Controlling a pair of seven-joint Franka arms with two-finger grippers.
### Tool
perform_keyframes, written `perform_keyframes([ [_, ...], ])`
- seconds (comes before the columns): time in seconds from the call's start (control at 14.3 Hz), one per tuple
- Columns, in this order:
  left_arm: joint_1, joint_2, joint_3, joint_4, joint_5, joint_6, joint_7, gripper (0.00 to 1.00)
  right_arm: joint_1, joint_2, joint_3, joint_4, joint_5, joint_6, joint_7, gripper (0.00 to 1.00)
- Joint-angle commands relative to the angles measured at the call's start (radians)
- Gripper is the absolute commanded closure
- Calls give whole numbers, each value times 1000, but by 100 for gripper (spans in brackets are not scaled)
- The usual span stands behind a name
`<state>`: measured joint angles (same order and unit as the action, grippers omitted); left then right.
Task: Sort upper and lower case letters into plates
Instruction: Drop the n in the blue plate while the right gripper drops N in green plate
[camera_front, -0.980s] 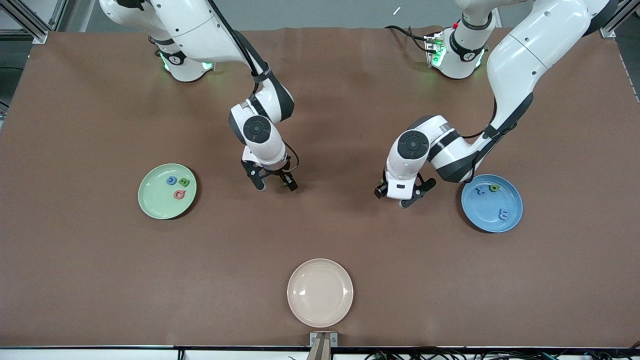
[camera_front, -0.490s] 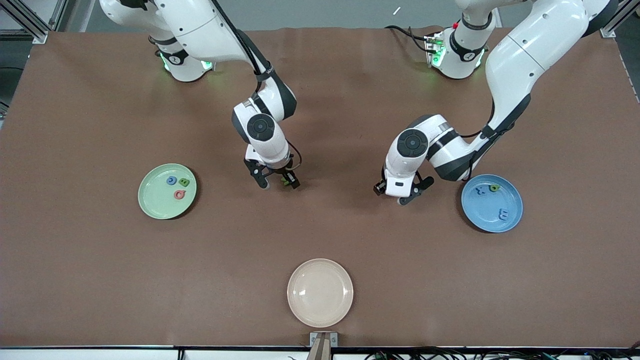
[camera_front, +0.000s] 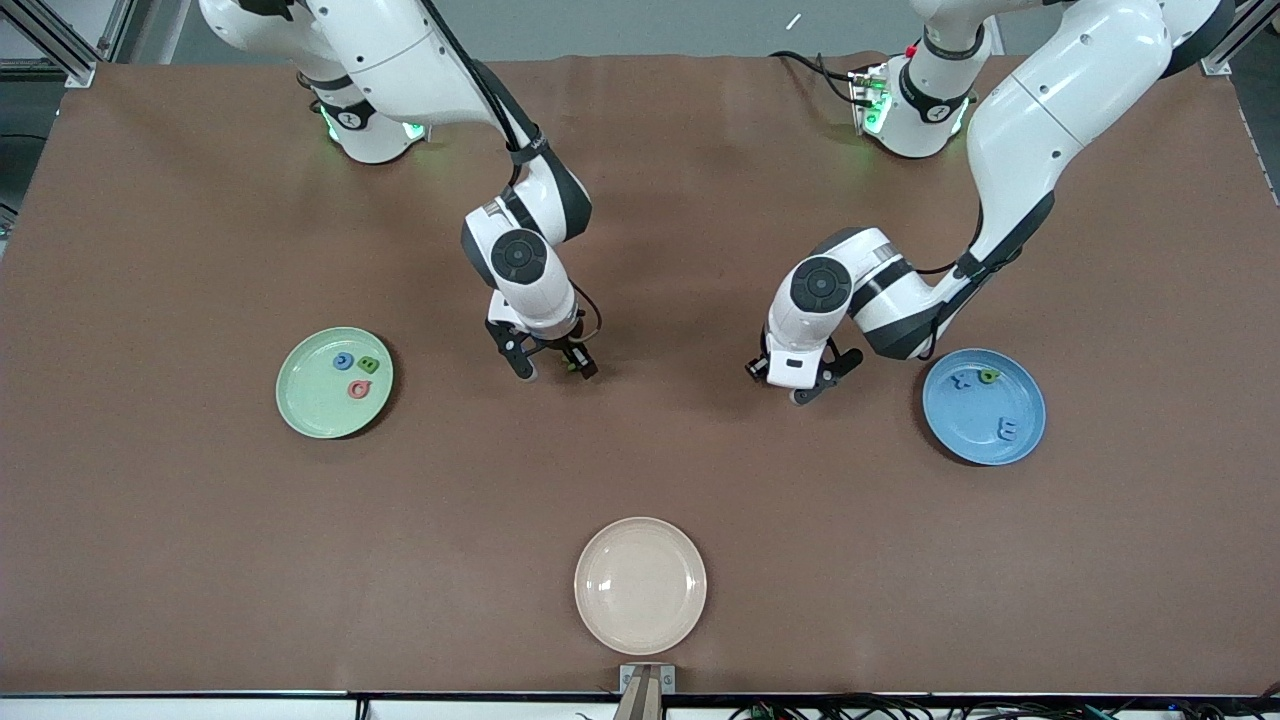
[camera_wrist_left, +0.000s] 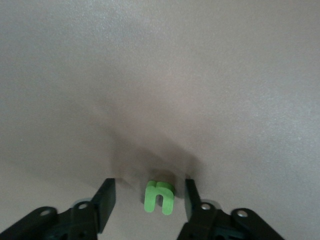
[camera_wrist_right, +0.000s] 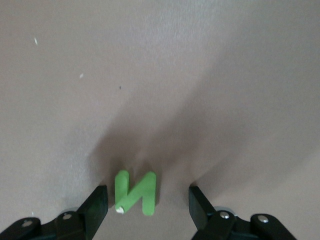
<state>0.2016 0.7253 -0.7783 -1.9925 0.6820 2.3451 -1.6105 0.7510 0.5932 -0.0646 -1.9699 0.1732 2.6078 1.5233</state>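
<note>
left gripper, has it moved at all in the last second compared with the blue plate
Yes, slightly. In the front view the left gripper has drawn away from the blue plate, toward the table's middle and the robots' bases.

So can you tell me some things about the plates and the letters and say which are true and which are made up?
1. The green plate holds three letters. True.
2. The beige plate holds a red letter. False: it holds nothing; the red letter lies on the green plate.
3. The left gripper has a green n between its open fingers. True.
4. The right gripper holds a blue letter up in the air. False: a green N lies on the table between its open fingers.
5. The blue plate holds three letters. True.
</note>
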Motion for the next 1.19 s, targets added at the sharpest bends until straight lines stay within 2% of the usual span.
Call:
perform_keyframes([
  [0.0,1,5,-1,-2,17,16,0,52,-21,7,-6,2,-3,-3,-22,32],
  [0.35,-1,11,-1,0,16,43,-3,65,-24,23,-6,20,-3,-3,-15,45],
  [0.7,1,2,-2,0,16,43,-9,83,-9,31,-4,22,8,-3,-6,45],
  [1.12,38,-68,-7,3,16,29,111,85,-2,39,-3,29,9,-3,1,46],
])
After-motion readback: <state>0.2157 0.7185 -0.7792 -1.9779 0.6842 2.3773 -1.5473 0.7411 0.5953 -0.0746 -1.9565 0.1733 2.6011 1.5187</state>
